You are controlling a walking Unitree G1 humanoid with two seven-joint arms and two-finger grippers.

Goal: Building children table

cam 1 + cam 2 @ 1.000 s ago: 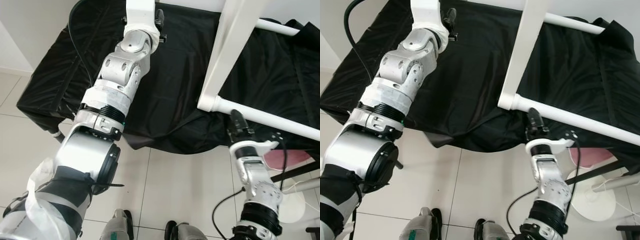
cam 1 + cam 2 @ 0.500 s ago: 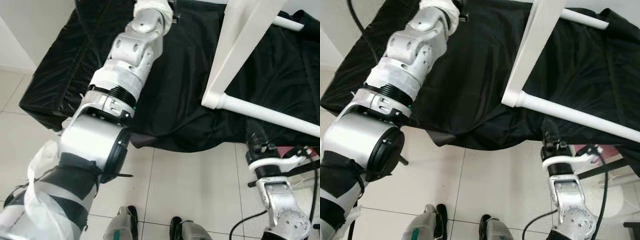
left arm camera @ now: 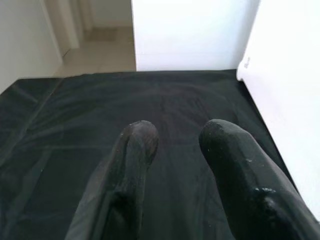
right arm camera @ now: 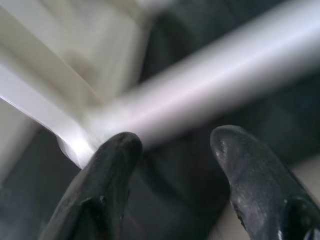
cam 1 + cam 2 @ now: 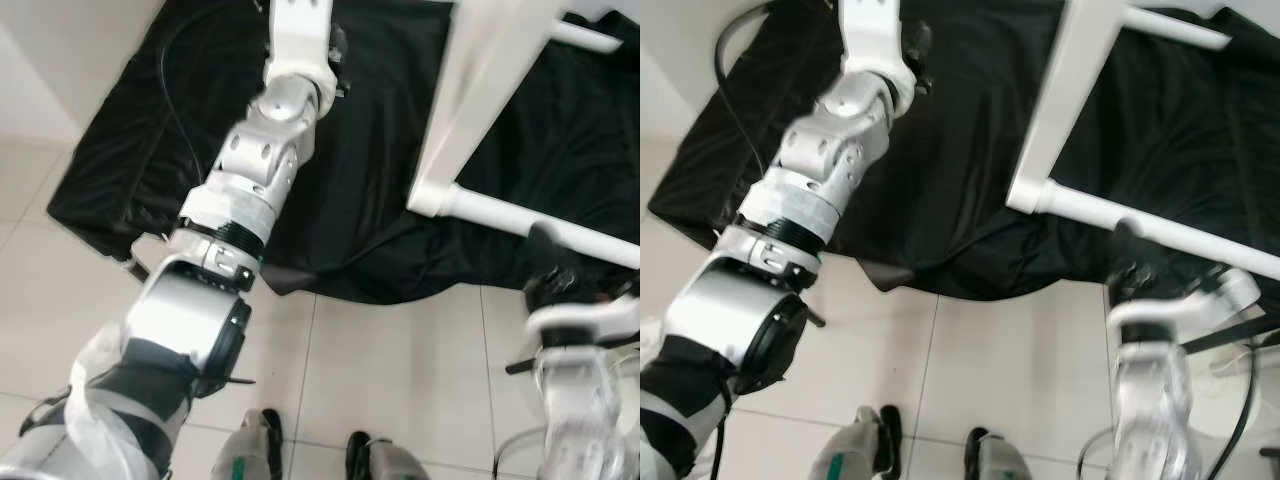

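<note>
A: What's underneath?
B: A black cloth [image 5: 360, 200] over a table on tiled floor [image 5: 400, 370]; the white table frame [image 5: 480, 110] lies on it.
A: Grippers?
B: The right gripper [image 4: 172, 150], fingers parted, empty, sits just below the frame's corner; the left gripper [image 3: 172, 137] hovers spread high over the cloth, well away from it.

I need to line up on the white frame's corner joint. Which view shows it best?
The right eye view: the corner joint sits sharp against the black cloth. The left eye view shows it too, slightly blurred. The right wrist view has it close but smeared, beyond the open right hand.
</note>
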